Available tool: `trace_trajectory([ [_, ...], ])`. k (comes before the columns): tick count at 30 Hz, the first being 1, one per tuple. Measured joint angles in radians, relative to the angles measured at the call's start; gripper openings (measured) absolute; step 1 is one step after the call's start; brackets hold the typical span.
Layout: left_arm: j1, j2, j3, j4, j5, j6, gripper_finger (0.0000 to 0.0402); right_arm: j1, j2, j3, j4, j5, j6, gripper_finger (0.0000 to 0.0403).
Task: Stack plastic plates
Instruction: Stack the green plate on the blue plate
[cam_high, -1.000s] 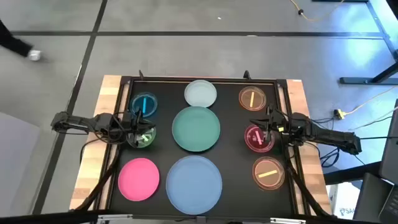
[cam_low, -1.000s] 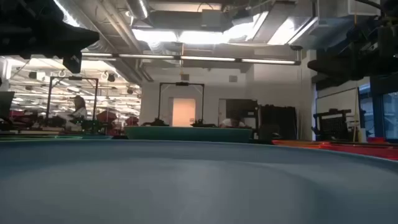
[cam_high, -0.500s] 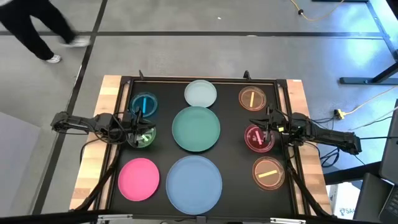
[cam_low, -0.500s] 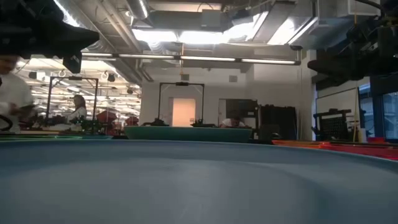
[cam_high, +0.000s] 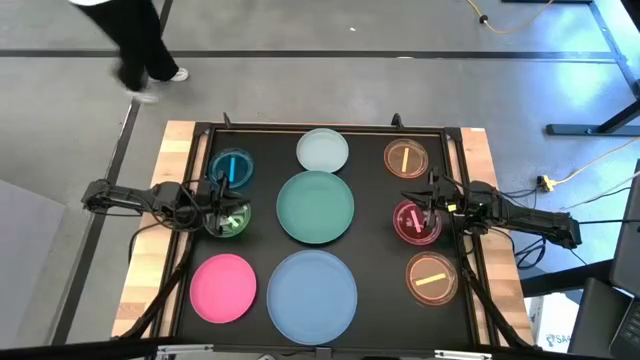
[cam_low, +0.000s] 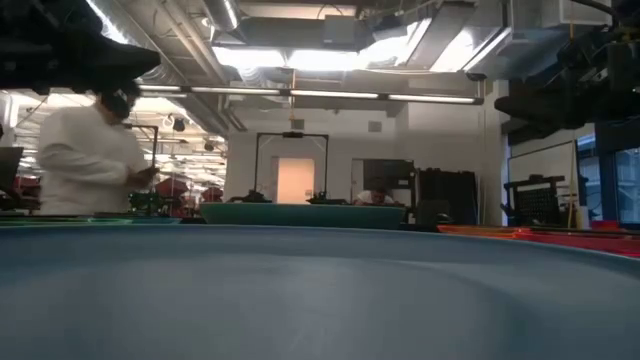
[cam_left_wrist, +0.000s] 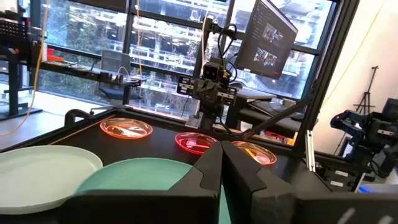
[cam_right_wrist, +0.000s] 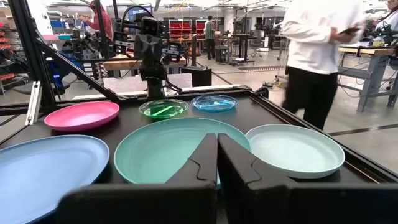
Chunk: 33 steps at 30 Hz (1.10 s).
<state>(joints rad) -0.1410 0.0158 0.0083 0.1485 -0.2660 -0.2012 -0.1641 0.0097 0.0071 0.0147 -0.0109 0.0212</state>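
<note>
Both claws are seen clenched and empty: the left gripper (cam_high: 222, 205) hangs above the green dish (cam_high: 229, 219), the right gripper (cam_high: 424, 207) above the magenta dish (cam_high: 415, 222). Between them lies the teal plate (cam_high: 315, 207), equally near either arm; nothing is stacked yet.

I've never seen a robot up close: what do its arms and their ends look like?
Two slim dark arms of jointed segments, with thin black cables trailing alongside. Each ends in an end effector, left and right, with two dark, angular, wedge-shaped fingers.
</note>
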Motion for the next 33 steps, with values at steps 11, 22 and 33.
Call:
trace_trajectory([
  [11,0.001,0.0,0.0,0.058,-0.143,0.001,0.0004,0.0,0.0,-0.001,0.01,0.001,0.0,0.0005],
  [22,0.006,0.172,0.0,0.301,-0.131,0.155,0.0004,0.0,0.066,-0.001,0.156,0.021,0.111,0.0005],
  [33,0.006,0.508,0.001,0.6,-0.099,0.128,0.0004,0.0,0.503,0.122,0.235,0.021,0.184,0.0005],
])
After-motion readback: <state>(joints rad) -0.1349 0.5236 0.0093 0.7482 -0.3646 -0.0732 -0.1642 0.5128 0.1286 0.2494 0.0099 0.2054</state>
